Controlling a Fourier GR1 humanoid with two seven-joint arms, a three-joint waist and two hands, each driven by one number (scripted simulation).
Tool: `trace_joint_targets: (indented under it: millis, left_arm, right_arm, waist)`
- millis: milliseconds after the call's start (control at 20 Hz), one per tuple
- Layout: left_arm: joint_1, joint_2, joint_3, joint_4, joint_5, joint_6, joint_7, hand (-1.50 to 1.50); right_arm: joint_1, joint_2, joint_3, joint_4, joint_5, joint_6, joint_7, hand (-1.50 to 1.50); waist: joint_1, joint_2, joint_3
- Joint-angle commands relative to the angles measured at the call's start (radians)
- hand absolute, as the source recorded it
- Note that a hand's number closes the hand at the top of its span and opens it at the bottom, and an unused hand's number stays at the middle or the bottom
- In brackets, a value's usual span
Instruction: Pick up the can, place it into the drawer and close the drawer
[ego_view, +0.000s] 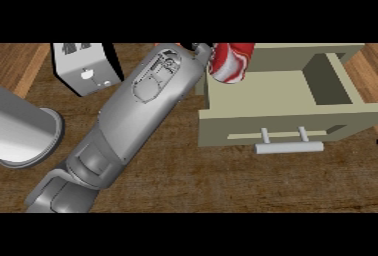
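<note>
One red-and-white can (231, 62) hangs tilted over the rear left corner of one open beige drawer (221, 131), which has one bar handle (289, 147) on two posts. One grey forearm (140, 102) reaches diagonally to it; whether its fingers grip cannot be told. One toaster (83, 70) and one metal pot (26, 135) stand left on the wooden worktop (221, 185).

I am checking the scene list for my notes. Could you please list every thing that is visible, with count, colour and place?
can: one, red and white, over the open drawer's back left corner, top hidden.
drawer: one, beige, open, at right, pale bar handle in front.
toaster-like appliance: one, white and black, upper left.
metal vessel: one, grey, left edge, cut off.
counter: one, brown wood.
forearm: one, grey, running from lower left toward the can; which arm is unclear, hand not visible.
</note>
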Motion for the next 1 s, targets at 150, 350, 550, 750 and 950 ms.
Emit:
trace_joint_targets:
  millis: [150,350,550,750,950]
  left_arm:
    - [-0.107,0.0,-0.073,0.144,0.096,0.019,-0.033,1.5]
    - [-0.127,0.0,-0.108,0.231,0.148,0.032,-0.1,1.5]
    - [-0.152,0.0,-0.177,0.272,0.211,0.075,-0.111,1.5]
    - [-0.176,0.0,-0.191,0.325,0.255,0.076,-0.136,1.5]
    - [-0.173,0.0,-0.2,0.387,0.247,0.081,-0.194,1.5]
  right_arm:
    - [0.001,0.014,0.019,0.059,0.045,0.015,-0.052,-1.5]
    - [-0.059,-0.004,0.013,0.026,0.034,-0.02,0.028,-1.5]
    - [-0.064,-0.008,0.02,0.012,0.021,-0.013,0.053,-1.5]
    - [-0.119,-0.001,0.034,0.04,0.058,-0.041,0.04,-1.5]
    - [-0.109,-0.029,-0.018,0.054,0.001,-0.019,0.047,-1.5]
  waist:
    - [-0.003,0.0,0.0]
    - [-0.011,0.003,0.0]
    - [-0.037,0.006,0.001]
    - [-0.039,0.011,0.001]
    - [-0.037,0.011,0.001]
